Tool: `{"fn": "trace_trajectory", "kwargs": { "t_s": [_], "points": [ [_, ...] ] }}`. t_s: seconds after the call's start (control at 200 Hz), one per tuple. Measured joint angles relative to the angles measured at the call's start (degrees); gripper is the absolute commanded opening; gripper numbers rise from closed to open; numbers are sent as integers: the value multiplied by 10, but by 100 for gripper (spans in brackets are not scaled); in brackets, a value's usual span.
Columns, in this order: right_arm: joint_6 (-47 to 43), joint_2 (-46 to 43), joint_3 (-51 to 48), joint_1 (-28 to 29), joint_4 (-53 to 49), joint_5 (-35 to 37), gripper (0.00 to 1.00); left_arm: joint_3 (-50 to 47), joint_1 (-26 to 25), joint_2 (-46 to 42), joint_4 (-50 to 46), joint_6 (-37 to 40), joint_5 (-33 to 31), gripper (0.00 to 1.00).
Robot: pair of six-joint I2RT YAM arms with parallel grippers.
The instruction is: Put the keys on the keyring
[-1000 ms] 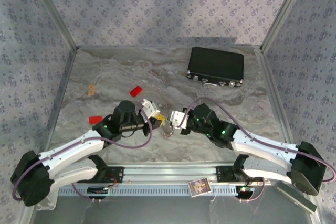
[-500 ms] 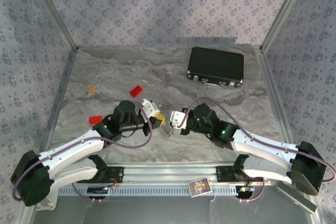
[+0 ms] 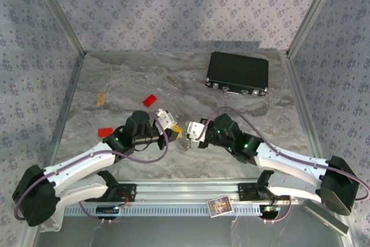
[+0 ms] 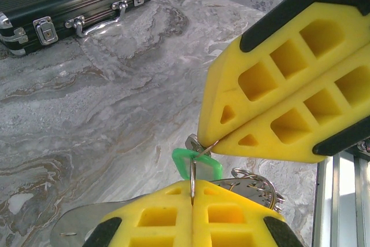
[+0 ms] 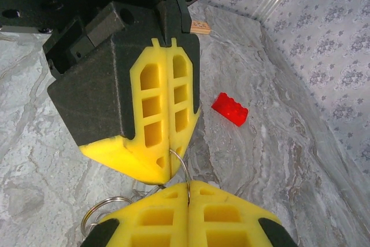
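Both claws were shut, tip to tip: the left gripper [image 4: 192, 189] pinched the keyring [image 4: 193, 173] upright, apparently steadying it while the right gripper [image 4: 211, 143] nipped the same loop just above the green key [image 4: 211, 170].

The green key [image 4: 199, 166] has its blade mostly hidden behind the right gripper [image 4: 215, 142] just above the key. Below the key, the keyring [image 4: 192, 173] vanishes between the left gripper [image 4: 192, 188]'s 2 pads [image 4: 228, 209].

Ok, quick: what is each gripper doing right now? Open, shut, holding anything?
Left gripper: closed, pinching the thin wire of the keyring.
Right gripper: closed, pinching the same keyring.
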Motion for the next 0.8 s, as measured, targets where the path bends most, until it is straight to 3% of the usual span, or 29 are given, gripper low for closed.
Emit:
{"fn": "trace_trajectory", "kwargs": {
  "t_s": [0.8],
  "points": [
    [-3,28,2,13,7,27,0,0,0,-1,-13,0,0,0]
  ]
}}
